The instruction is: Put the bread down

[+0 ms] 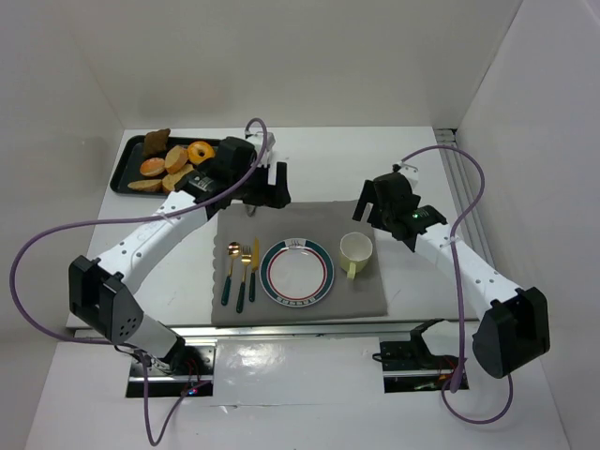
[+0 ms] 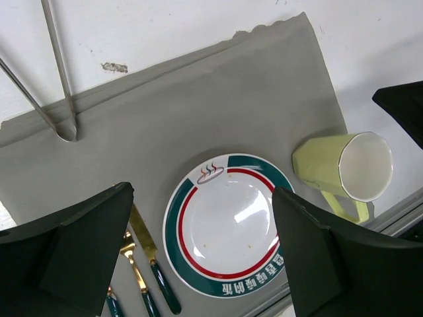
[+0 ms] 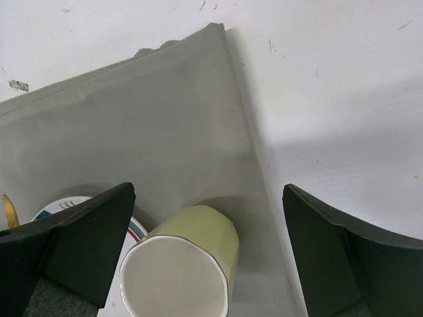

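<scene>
The left gripper [image 2: 203, 198] is spread wide with nothing between its black fingers, and it hangs above the grey cloth mat [image 2: 198, 92]. On the mat lies the round white plate with a green and red rim [image 2: 225, 228]. The right gripper [image 3: 208, 195] is also wide apart and holds nothing (its two fingers frame the pale yellow-green cup [image 3: 188, 264], which sits on the mat just to the right of the plate). The gold cutlery with dark green handles [image 1: 242, 272] lies on the mat to the left of the plate. The brown and orange bread pieces [image 1: 169, 164] lie together on the black rectangular tray [image 1: 118, 178], at the far left corner of the white table [image 1: 319, 159], well apart from the plate.
</scene>
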Robot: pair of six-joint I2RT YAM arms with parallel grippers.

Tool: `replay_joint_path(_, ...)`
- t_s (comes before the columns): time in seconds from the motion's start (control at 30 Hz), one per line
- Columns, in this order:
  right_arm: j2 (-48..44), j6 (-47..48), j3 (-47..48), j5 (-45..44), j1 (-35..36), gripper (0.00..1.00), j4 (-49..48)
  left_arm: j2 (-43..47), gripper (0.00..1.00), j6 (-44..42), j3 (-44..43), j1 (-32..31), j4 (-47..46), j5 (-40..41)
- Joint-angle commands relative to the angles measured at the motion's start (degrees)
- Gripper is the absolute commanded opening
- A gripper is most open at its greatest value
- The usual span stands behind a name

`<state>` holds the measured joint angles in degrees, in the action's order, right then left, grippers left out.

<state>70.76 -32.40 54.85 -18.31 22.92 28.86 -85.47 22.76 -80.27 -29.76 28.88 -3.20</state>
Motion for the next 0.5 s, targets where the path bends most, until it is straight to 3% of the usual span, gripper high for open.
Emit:
replay_joint_path(0.0, -1.7, -0.9, 1.9, -2.1, 0.5, 1.0, 0.6, -1.6, 1.0, 0.4, -3.1, 0.1, 0.0, 0.7)
replay_joint_path(0.13, -3.9, -0.9, 0.4, -2.1, 0.5, 1.0, -0.2, -1.6, 1.0, 3.9, -3.7, 0.7, 0.6, 7.0)
replay_joint_path(0.27, -3.9, -0.9, 0.4, -3.4, 0.5, 1.0, 0.5, -2.2, 1.0, 2.5, -4.5, 2.6, 1.9, 7.4)
replay_joint_path(0.4, -6.5, -1.9, -1.1, -4.7, 0.5, 1.0, 0.2, -5.2, 0.98, -0.5, -5.9, 5.2, 6.4, 12.3)
replay_joint_path(0.47, -9.4, -1.9, -3.6, -4.1, 0.5, 1.0, -1.4, -11.0, 1.0, -1.0, -10.2, 8.3, 10.6, 13.6)
